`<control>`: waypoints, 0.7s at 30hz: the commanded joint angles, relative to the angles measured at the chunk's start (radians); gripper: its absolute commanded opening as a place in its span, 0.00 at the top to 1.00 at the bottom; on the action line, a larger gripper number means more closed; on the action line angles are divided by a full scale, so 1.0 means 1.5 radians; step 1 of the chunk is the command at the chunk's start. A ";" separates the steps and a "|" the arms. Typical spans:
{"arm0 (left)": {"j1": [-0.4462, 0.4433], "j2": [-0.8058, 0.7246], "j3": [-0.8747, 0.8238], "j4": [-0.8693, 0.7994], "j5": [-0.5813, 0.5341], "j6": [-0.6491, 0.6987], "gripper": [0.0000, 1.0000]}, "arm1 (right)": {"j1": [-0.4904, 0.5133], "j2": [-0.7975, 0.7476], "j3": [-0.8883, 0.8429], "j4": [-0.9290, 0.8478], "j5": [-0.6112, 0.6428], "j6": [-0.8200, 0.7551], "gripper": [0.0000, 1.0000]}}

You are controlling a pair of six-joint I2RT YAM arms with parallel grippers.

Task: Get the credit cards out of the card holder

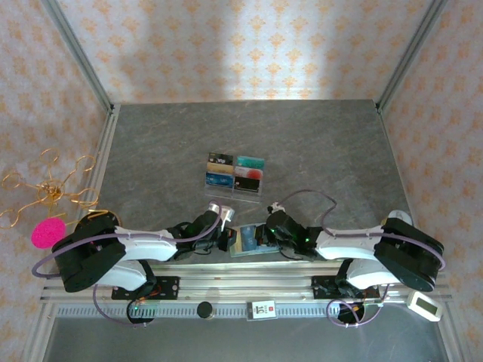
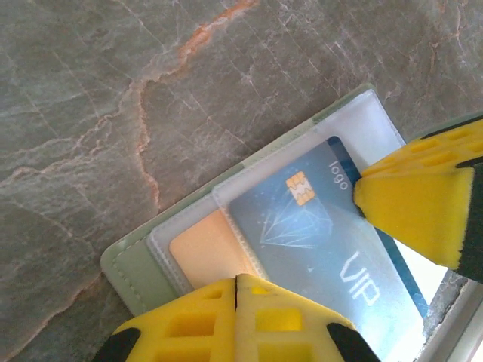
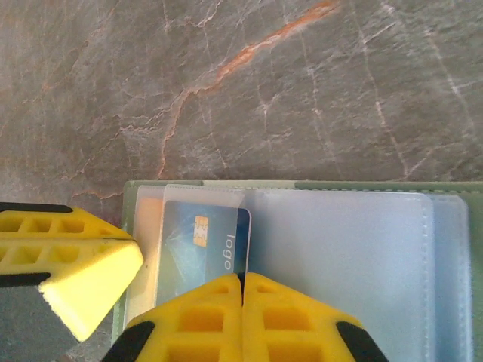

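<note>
The right gripper (image 3: 241, 290) is closed, apparently pinching the blue card (image 3: 202, 253); the left gripper (image 2: 235, 290), also closed, pins the card holder (image 2: 136, 264). The card should be drawn straight along its pocket.

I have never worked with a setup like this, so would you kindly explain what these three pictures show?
The wide picture looks down on a grey stone-patterned table with two robot arms bolted at its near edge. The other two pictures come from cameras on each arm's wrist, so the yellow pads are the arms' own fingers. The left hand and right hand meet over an opened pale green card holder. Both hands are shut. In its clear pockets sit a blue VIP card and an orange card. Whether the blue card is actually pinched, I cannot tell. Farther back lies a clear tray of colourful cards.
</note>
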 commanded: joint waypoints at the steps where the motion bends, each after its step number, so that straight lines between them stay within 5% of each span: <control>1: 0.012 -0.025 -0.009 -0.019 0.005 0.018 1.00 | 0.001 -0.016 -0.015 -0.013 0.033 0.011 1.00; 21: -0.039 0.000 0.033 -0.024 0.001 0.003 1.00 | 0.028 0.013 -0.011 0.032 0.059 0.056 1.00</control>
